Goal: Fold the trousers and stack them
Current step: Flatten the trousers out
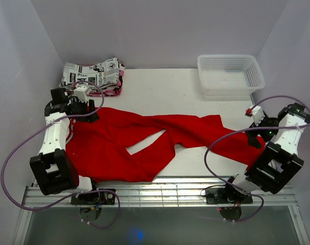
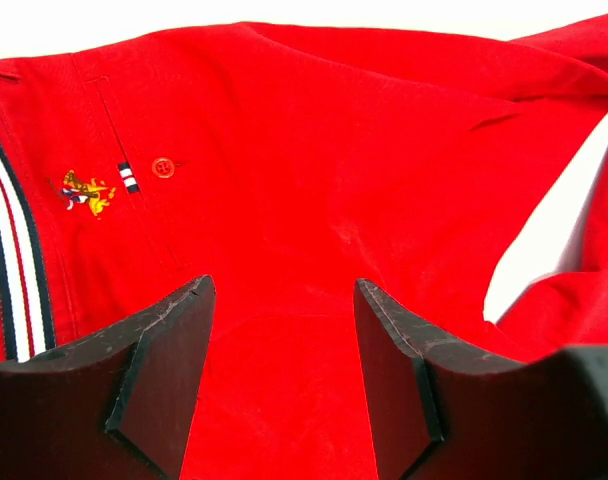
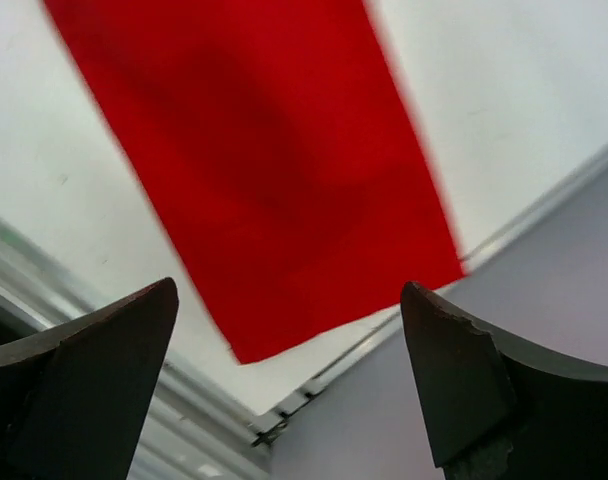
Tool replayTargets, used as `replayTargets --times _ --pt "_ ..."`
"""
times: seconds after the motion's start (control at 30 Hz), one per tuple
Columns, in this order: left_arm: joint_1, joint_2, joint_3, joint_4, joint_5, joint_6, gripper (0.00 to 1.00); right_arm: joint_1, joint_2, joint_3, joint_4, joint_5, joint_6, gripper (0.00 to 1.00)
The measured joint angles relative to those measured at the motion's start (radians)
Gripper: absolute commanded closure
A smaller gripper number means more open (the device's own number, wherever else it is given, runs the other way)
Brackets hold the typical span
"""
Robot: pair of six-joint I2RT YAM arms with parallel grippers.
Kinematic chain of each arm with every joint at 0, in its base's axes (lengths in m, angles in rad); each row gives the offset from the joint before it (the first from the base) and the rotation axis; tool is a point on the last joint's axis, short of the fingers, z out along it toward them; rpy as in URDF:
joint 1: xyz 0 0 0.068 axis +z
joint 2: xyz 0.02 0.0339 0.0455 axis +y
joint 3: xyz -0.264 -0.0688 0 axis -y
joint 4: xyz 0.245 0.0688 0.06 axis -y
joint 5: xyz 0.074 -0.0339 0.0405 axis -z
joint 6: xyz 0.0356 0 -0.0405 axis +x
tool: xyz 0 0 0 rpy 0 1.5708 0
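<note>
Top view: the trousers (image 1: 119, 143) lie spread across the surface (image 1: 170, 87), waistband at left.
Left wrist view: the left pincer (image 2: 284, 290) is open over the seat fabric.
Right wrist view: the right pincer (image 3: 289, 290) is open over a leg hem near the surface edge.

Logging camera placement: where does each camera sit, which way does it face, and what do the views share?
Top external: fixed above and behind the arms, looking down on the table; both arms, the left gripper and the right gripper show.
Left wrist: on the left arm, facing down at the waist of the trousers; its open fingers show.
Right wrist: on the right arm, facing down at a leg end by the table edge; its open fingers show.
Shared: all three see the red trousers.
</note>
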Motion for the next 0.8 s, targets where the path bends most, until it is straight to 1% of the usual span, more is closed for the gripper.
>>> replayTargets --times 0.13,0.2,0.3,0.37,0.43,0.53,0.57,0.6,0.63,0.67,0.73,0.77,0.8 --pt "0.000 0.006 0.016 -0.006 0.008 0.000 0.32 -0.003 -0.158 -0.334 -0.001 0.148 -0.130 0.02" --pt "0.000 0.008 0.022 -0.006 0.013 0.000 0.31 -0.004 -0.232 -0.452 0.041 0.196 -0.173 0.02" --pt "0.000 0.008 0.024 -0.007 0.017 0.000 0.32 -0.004 -0.309 -0.582 0.129 0.249 -0.211 0.02" --pt "0.000 0.010 0.024 -0.007 0.020 -0.001 0.32 -0.002 -0.314 -0.623 0.190 0.273 -0.215 0.01" --pt "0.000 0.012 0.024 -0.007 0.023 -0.002 0.32 -0.002 -0.281 -0.643 0.260 0.294 -0.210 0.00" --pt "0.000 0.012 0.024 -0.007 0.023 -0.001 0.32 -0.001 -0.210 -0.638 0.324 0.317 -0.187 0.10" --pt "0.000 0.012 0.024 -0.007 0.023 -0.001 0.32 0.000 -0.190 -0.629 0.323 0.325 -0.177 0.14" --pt "0.000 0.012 0.024 -0.007 0.023 -0.001 0.32 0.002 -0.169 -0.620 0.322 0.331 -0.164 0.23" --pt "0.000 0.013 0.024 -0.007 0.023 -0.002 0.32 0.003 -0.149 -0.610 0.317 0.338 -0.156 0.29" --pt "0.000 0.013 0.024 -0.007 0.023 -0.002 0.32 0.005 -0.132 -0.598 0.324 0.345 -0.148 0.46" --pt "0.000 0.013 0.024 -0.007 0.023 -0.002 0.32 0.005 -0.118 -0.595 0.341 0.358 -0.133 0.67" --pt "0.000 0.013 0.024 -0.007 0.022 -0.002 0.32 0.005 -0.118 -0.600 0.351 0.367 -0.129 0.81" --pt "0.000 0.013 0.024 -0.007 0.022 -0.002 0.32 0.005 -0.123 -0.608 0.362 0.377 -0.135 0.92"
